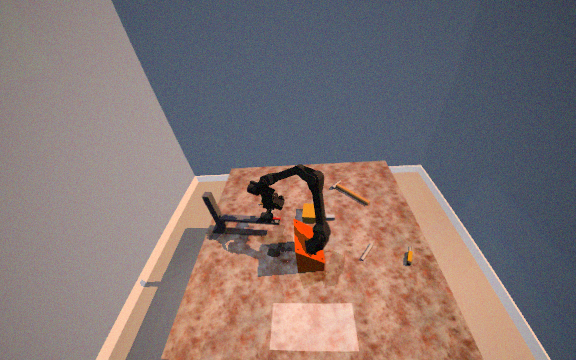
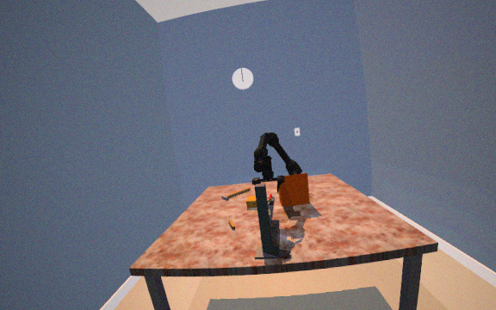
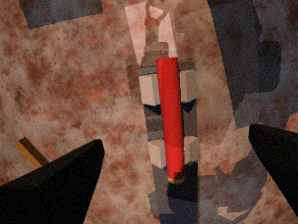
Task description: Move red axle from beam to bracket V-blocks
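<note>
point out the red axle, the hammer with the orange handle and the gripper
red axle point(image 3: 171, 115): wrist view, middle of its length
hammer with the orange handle point(image 1: 354, 193) point(image 2: 239, 193): top and exterior views, on the handle
black gripper point(image 3: 176, 139): wrist view, midway between its fingertips

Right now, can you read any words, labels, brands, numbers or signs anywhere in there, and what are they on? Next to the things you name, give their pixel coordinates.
No readable text anywhere.
Wall clock point(image 2: 248, 80): hands show, but any numerals are too small and blurred to read.
Red rod point(image 3: 170, 110): no lettering visible.
Orange block point(image 1: 308, 263) point(image 2: 294, 190): small dark specks in the top view, too blurred to identify.
</note>
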Robot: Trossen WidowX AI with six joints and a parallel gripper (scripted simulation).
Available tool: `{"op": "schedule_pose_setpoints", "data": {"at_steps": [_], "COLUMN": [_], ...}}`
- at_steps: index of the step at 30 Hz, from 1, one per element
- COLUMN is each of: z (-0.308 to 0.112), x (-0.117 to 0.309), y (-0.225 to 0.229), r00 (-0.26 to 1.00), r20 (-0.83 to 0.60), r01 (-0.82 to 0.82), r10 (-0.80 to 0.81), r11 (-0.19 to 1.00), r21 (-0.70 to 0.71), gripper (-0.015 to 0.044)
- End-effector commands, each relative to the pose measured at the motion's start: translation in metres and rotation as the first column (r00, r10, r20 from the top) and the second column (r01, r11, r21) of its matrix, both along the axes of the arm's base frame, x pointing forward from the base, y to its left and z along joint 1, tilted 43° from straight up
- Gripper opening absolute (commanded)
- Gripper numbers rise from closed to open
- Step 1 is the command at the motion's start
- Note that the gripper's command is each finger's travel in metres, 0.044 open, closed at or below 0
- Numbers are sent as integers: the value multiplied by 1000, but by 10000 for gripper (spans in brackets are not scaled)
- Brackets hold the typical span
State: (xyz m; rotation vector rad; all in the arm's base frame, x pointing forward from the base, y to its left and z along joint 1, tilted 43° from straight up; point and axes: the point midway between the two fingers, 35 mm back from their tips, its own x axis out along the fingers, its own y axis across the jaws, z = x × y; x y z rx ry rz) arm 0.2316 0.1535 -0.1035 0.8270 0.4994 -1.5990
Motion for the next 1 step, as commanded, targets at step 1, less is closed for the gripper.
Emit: {"op": "schedule_pose_setpoints", "data": {"at_steps": [1], "z": [0], "x": [0], "y": [0], "r00": [1000], "r20": [0], "r01": [-2], "r10": [2], "r11": [1000], "r21": [1], "gripper": [440]}}
